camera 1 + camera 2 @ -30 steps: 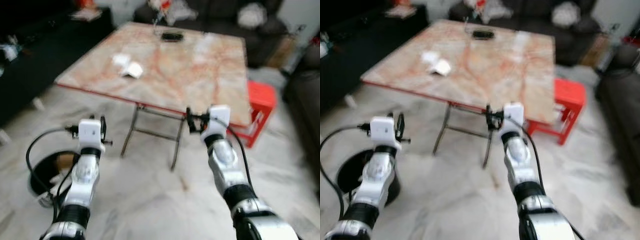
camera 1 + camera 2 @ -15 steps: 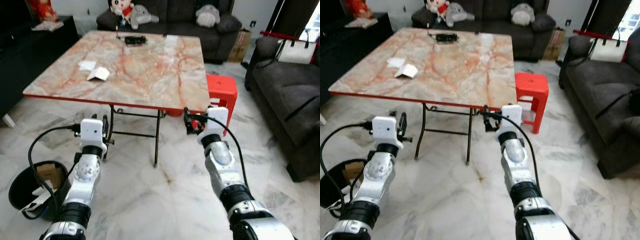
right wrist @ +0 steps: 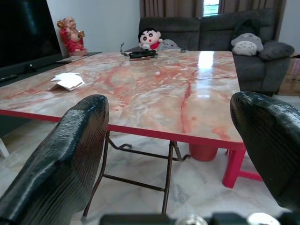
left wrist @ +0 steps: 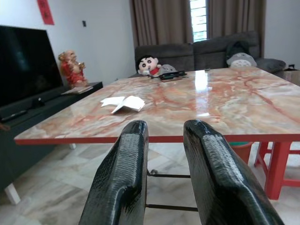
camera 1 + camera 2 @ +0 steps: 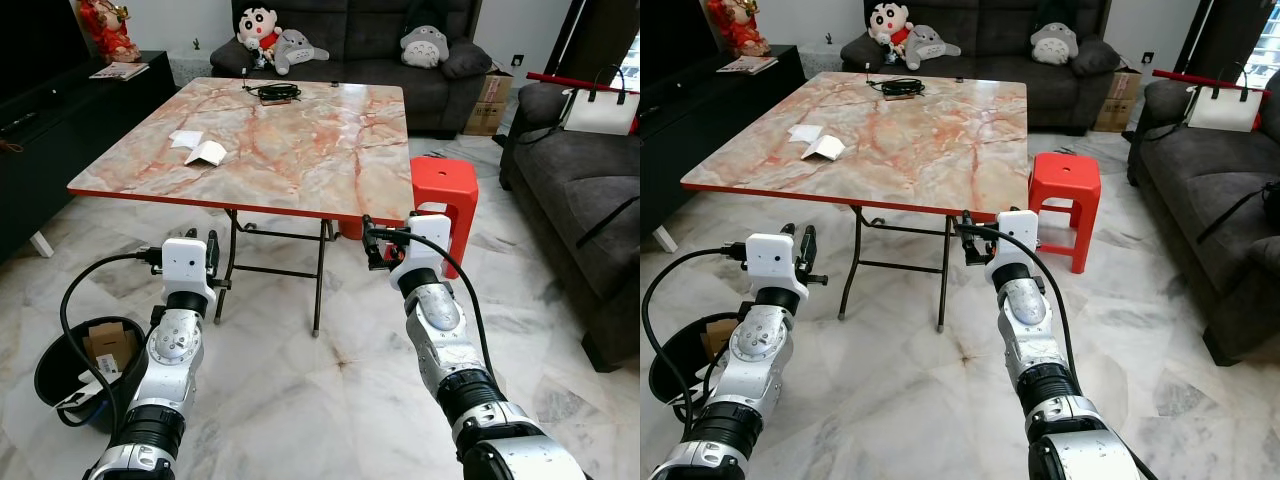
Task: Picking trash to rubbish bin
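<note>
Two white paper scraps (image 5: 205,152) lie on the left part of the marble table (image 5: 300,140). The black rubbish bin (image 5: 60,352) stands on the floor at my lower left, with cardboard and paper inside. My left gripper (image 5: 208,252) hangs in the air right of the bin, short of the table's front edge. Its fingers (image 4: 126,154) are nearly together with nothing between them. My right gripper (image 5: 371,243) is held near the table's front right corner. It is open wide and empty, with its fingers (image 3: 79,136) far apart.
A red stool (image 5: 443,192) stands right of the table. Dark sofas run along the back (image 5: 400,30) and the right (image 5: 585,190). A black cabinet (image 5: 60,130) lines the left. A black object with a cable (image 5: 277,92) lies at the table's far edge.
The whole picture has swung and sharpened, so the camera has moved. Both arms keep the same raised pose, and the paper scraps lie where they were on the table.
</note>
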`<state>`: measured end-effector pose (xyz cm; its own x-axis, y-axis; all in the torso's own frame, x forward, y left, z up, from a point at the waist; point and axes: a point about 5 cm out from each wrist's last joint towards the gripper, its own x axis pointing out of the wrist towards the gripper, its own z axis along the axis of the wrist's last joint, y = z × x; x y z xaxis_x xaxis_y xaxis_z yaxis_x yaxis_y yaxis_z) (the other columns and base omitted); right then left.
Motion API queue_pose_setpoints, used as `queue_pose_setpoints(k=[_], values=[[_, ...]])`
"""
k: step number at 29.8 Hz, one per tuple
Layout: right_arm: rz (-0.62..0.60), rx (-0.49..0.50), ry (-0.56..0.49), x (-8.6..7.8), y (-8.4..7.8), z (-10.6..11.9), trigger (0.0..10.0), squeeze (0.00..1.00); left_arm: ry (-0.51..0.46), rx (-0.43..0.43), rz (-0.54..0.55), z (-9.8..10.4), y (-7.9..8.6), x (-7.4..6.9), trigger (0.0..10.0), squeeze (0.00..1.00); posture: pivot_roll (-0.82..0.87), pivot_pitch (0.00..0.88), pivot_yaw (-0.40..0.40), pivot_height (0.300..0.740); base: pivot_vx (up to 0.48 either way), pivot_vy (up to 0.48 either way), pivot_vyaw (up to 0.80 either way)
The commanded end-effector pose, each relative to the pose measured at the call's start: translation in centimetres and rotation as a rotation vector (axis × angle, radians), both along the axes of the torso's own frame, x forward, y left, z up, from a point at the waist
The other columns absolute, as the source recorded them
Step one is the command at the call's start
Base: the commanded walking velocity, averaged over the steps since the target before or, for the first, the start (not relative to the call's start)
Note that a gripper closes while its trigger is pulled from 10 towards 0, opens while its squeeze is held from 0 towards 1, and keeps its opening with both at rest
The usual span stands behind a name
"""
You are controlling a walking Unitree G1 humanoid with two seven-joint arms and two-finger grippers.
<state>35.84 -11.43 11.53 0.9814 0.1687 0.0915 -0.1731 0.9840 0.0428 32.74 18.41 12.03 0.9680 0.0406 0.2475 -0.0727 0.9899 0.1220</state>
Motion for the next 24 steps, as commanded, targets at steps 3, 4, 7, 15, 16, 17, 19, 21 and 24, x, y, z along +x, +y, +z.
queue_pose_setpoints(k=[3,4,7,15,16,17,19,21,24], values=[[0.009,-0.004,-0.001,0.18,0.18,0.33,10.0,0.00,0.008,-0.024,0.008,0.03,0.22,-0.11,10.0,0.00,-0.02,0.000,-0.015,0.740,0.000,0.147,0.00],[0.009,-0.003,-0.001,0.19,0.18,0.33,10.0,0.00,0.009,-0.024,0.010,0.00,0.25,-0.14,10.0,0.00,-0.02,0.000,-0.015,0.740,0.000,0.480,0.00],[0.009,-0.003,-0.001,0.22,0.13,0.38,10.0,0.00,0.013,-0.018,0.015,-0.05,0.33,-0.15,10.0,0.00,-0.02,0.000,-0.016,0.740,0.000,0.480,0.00],[0.010,-0.006,0.000,0.26,0.08,0.39,10.0,0.00,0.013,-0.018,0.014,0.09,0.30,-0.04,10.0,0.00,-0.02,0.000,-0.016,0.740,0.000,0.480,0.00],[0.010,-0.005,0.000,0.26,0.07,0.39,10.0,0.00,0.013,-0.018,0.014,0.09,0.30,-0.04,10.0,0.00,-0.02,0.000,-0.016,0.740,0.000,0.480,0.00],[0.007,-0.001,0.003,0.32,0.01,0.42,10.0,0.00,0.014,-0.018,0.016,0.09,0.32,-0.04,10.0,0.00,-0.02,0.000,-0.016,0.740,0.000,0.480,0.00],[0.006,0.003,0.005,0.36,-0.02,0.47,10.0,0.00,0.014,-0.017,0.017,0.11,0.34,-0.03,10.0,0.00,-0.02,0.000,-0.017,0.740,0.000,0.480,0.00],[0.008,0.007,0.005,0.40,-0.02,0.52,10.0,0.00,0.014,-0.017,0.017,0.12,0.35,-0.03,10.0,0.00,-0.02,0.000,-0.017,0.740,0.000,0.480,0.00],[0.005,0.016,0.015,0.49,-0.12,0.51,10.0,0.00,0.016,-0.014,0.017,0.12,0.34,0.00,10.0,0.00,-0.02,0.000,-0.017,0.740,0.000,0.480,-0.60]])
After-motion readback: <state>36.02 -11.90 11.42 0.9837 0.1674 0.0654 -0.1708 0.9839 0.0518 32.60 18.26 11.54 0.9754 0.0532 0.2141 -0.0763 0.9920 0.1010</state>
